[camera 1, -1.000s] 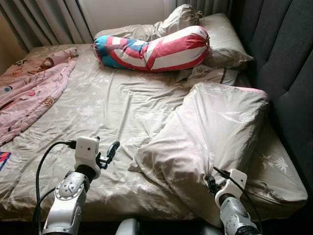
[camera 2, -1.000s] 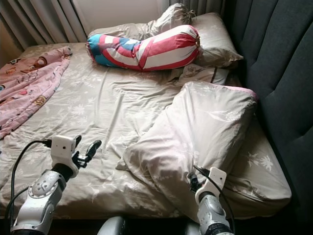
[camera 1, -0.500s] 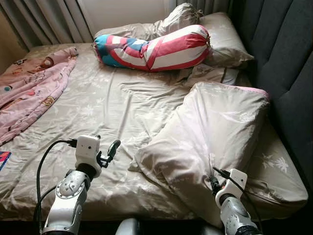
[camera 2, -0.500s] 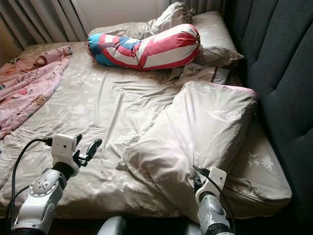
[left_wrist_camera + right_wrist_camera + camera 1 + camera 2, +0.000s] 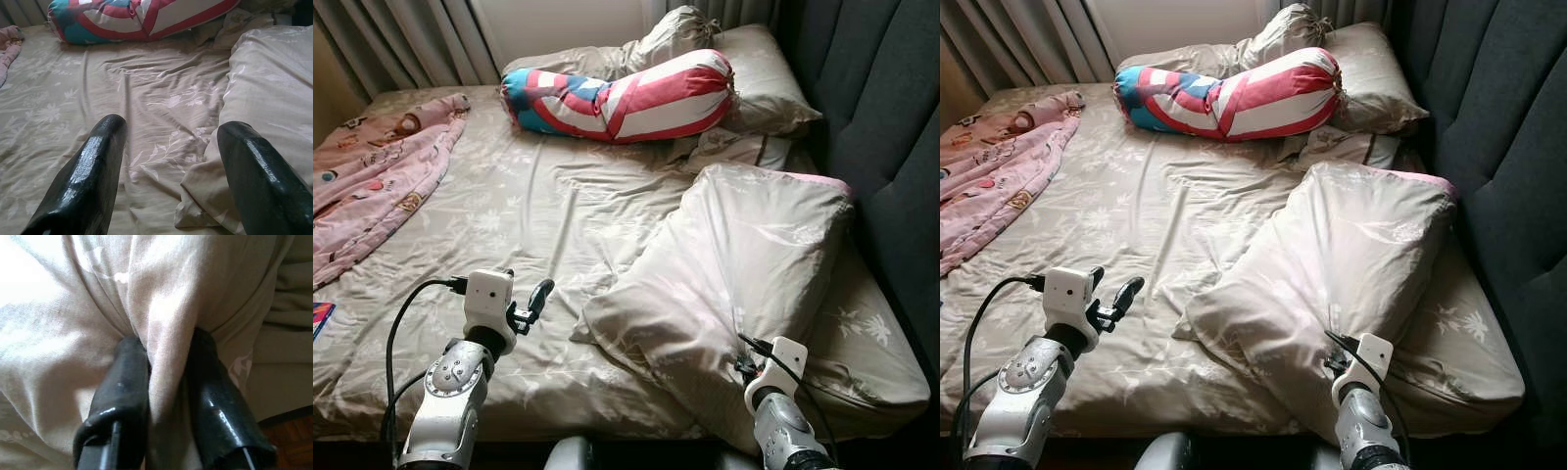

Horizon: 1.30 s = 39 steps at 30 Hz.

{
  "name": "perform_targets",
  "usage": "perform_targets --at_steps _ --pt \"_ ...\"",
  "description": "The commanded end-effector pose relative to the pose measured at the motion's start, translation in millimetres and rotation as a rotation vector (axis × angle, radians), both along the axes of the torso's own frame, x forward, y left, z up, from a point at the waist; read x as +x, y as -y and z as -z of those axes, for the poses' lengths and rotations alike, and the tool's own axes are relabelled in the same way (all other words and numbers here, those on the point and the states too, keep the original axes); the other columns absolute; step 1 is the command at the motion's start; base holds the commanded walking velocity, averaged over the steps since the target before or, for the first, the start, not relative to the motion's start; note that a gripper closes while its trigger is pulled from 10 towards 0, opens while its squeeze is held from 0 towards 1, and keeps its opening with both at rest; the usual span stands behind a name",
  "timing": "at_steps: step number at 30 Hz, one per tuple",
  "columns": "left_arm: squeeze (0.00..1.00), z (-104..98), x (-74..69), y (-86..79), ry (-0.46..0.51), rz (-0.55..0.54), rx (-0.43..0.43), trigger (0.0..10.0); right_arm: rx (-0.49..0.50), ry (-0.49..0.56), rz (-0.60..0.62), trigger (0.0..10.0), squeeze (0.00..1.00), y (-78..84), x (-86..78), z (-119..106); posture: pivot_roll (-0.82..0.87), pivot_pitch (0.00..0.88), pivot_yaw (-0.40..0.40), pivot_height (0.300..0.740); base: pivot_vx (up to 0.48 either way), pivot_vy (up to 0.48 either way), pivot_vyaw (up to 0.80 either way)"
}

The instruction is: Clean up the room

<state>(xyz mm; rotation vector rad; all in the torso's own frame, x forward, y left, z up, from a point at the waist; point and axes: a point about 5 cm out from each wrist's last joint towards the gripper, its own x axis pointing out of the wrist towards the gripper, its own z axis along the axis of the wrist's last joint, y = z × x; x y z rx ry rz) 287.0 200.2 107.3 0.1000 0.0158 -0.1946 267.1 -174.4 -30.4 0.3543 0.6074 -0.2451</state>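
the right gripper (image 5: pixel 166 357) has its jaws pinched tight on a fold of the big beige pillow (image 5: pixel 734 264), at the pillow's near edge. the left gripper (image 5: pixel 530 305) hangs well above the bed sheet (image 5: pixel 529 206) with its jaws wide apart, holding nothing, close to the pillow's left corner. farther up the bed lie a red, white and blue bolster (image 5: pixel 617 98) and, at the left, a pink blanket (image 5: pixel 372 176).
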Motion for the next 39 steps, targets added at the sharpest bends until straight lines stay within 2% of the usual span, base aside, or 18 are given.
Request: perform_targets --at_steps 1,14,18,19,23,25,26,28,29,30,32,33,35,39 --pt "0.0 -0.7 1.4 -0.8 0.002 -0.005 0.006 10.0 0.022 -0.083 -0.016 0.0 0.0 -9.5 -16.2 14.6 0.08 0.076 0.08 0.649 0.0 0.0 0.0" --pt "0.0 2.5 3.4 3.3 -0.003 0.002 0.003 10.0 -0.023 -0.057 0.061 0.0 0.0 8.6 -12.7 9.4 0.06 0.052 0.075 0.649 0.0 0.0 0.0" --pt "0.0 4.0 4.4 4.2 -0.005 -0.002 0.001 10.0 -0.083 -0.047 0.072 0.0 0.0 16.6 -7.9 4.1 0.05 0.044 0.07 0.649 0.0 0.0 0.0" --pt "0.0 4.9 5.2 5.1 -0.005 -0.004 -0.001 10.0 -0.115 -0.031 0.107 0.0 0.0 24.2 -5.1 -0.2 0.05 0.036 0.063 0.649 0.0 0.0 0.0" --pt "0.0 5.6 7.2 6.9 -0.002 -0.01 -0.009 10.0 -0.148 -0.02 0.159 0.0 0.0 34.8 -2.9 -4.8 0.04 0.023 0.054 0.649 0.0 0.0 0.0" --pt "0.0 5.0 10.4 8.4 0.006 -0.019 -0.021 10.0 -0.248 -0.006 0.195 0.0 0.0 51.4 2.1 -14.4 0.03 0.012 0.047 0.649 0.0 0.0 0.0" --pt "0.0 4.7 11.3 9.0 0.008 -0.02 -0.023 10.0 -0.278 -0.001 0.212 5.0 0.0 57.4 3.8 -18.0 0.03 0.009 0.045 0.649 0.0 0.0 0.0" --pt "0.0 4.6 12.4 9.8 0.009 -0.02 -0.025 10.0 -0.301 0.004 0.229 5.0 0.0 62.8 5.2 -21.3 0.02 0.008 0.045 0.649 0.0 0.0 0.0" --pt "0.0 5.0 14.1 10.8 0.011 -0.021 -0.028 10.0 -0.349 0.017 0.242 10.0 0.0 70.5 8.6 -27.7 0.02 0.002 0.041 0.649 0.0 0.0 0.0" --pt "0.0 5.0 15.0 11.0 0.014 -0.022 -0.03 10.0 -0.418 0.032 0.273 10.0 0.0 82.2 11.7 -36.6 0.01 0.0 0.039 0.649 0.0 0.0 0.0" --pt "0.0 5.1 15.5 10.9 0.016 -0.025 -0.033 10.0 -0.458 0.053 0.314 10.0 0.0 93.3 14.1 -45.2 0.01 0.0 0.039 0.649 0.0 0.0 0.0" --pt "0.0 5.6 15.9 10.9 0.016 -0.029 -0.035 10.0 -0.506 0.075 0.356 10.0 0.0 106.0 15.9 -54.9 0.01 0.0 0.039 0.649 0.0 0.0 0.0" --pt "0.0 6.4 16.3 11.0 0.018 -0.031 -0.037 10.0 -0.557 0.099 0.414 10.0 0.0 120.9 17.0 -66.8 0.0 0.0 0.039 0.649 0.0 0.0 0.0" --pt "0.0 6.9 17.3 11.2 0.018 -0.031 -0.039 10.0 -0.59 0.152 0.519 10.0 0.0 145.0 18.3 -87.8 -0.01 0.0 0.041 0.649 0.0 0.0 0.0"
